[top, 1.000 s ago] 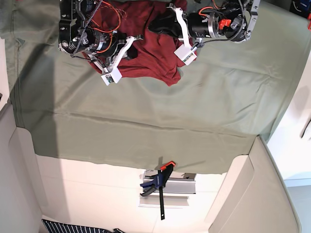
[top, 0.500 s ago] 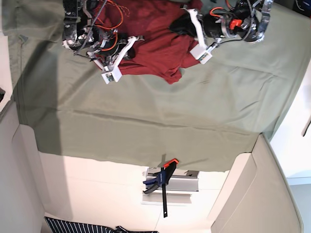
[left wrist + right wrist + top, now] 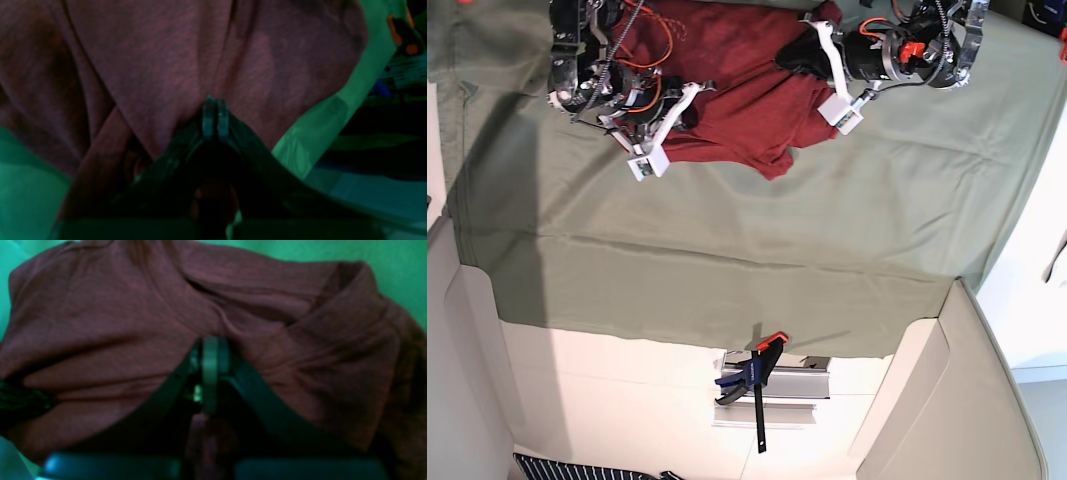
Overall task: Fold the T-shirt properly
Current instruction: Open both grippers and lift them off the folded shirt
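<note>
A dark red T-shirt [image 3: 747, 90] lies crumpled at the top of the green-covered table [image 3: 727, 230]. On the right of the base view, my left gripper [image 3: 791, 54] is shut on the shirt's right part. The left wrist view has the fingertips [image 3: 215, 113] pressed together with red cloth [image 3: 160, 60] hanging from them. My right gripper [image 3: 693, 106], on the left of the base view, is shut on the shirt's lower left edge. In the right wrist view its tips [image 3: 210, 350] pinch a bunched fold of the shirt [image 3: 100, 323].
The green cloth's front edge [image 3: 707, 335] hangs over a pale table. A blue and orange bar clamp [image 3: 757, 385] sits below that edge. A striped fabric [image 3: 577, 468] lies at the bottom left. White walls border both sides.
My left gripper has moved right in the base view, pulling the shirt's right part with it. The shirt lies wider and flatter. The right gripper shifted only slightly.
</note>
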{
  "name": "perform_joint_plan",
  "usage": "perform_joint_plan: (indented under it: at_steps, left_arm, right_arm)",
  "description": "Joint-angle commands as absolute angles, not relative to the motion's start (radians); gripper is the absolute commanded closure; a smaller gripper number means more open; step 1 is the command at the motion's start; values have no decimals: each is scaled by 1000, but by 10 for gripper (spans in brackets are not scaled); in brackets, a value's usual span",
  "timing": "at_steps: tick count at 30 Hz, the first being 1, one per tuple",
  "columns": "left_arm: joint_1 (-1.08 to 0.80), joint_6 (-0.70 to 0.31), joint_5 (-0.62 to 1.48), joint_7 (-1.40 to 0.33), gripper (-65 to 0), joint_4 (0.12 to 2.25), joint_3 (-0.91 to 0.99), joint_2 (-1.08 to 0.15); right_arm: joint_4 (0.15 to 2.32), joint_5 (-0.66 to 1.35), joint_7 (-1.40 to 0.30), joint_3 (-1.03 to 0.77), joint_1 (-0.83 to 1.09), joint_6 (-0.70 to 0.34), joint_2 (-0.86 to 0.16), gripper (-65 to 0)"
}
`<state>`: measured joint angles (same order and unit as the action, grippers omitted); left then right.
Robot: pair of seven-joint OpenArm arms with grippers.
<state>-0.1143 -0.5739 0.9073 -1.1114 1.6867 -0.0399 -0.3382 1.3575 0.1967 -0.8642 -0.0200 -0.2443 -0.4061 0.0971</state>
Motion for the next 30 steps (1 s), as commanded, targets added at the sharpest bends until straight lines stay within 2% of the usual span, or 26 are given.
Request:
perform_joint_plan:
  at_steps: [1, 9, 15, 20, 26, 30]
  left_arm:
    - [-103, -596, 937, -1103, 0, 1728, -13, -351]
    - [-103, -623, 947, -1076, 0, 1901, 161, -352]
    - [-103, -626, 946, -1069, 0, 1906, 279, -352]
    - [-125, -640, 950, -1069, 0, 1906, 417, -359]
    - [-277, -641, 1007, -1081, 0, 1906, 651, -377]
    - [-418, -676, 1115, -1114, 0, 1906, 826, -377]
  right_arm:
    - [1375, 196, -857, -20, -266, -396, 97, 0]
    - [1560, 194, -864, -20, -266, -396, 97, 0]
    - [1708, 195, -869, -20, -266, -396, 97, 0]
    - [1811, 194, -950, -20, -252, -396, 97, 0]
    - [1973, 189, -978, -20, -64, -397, 92, 0]
    - [2101, 190, -977, -20, 123, -397, 46, 0]
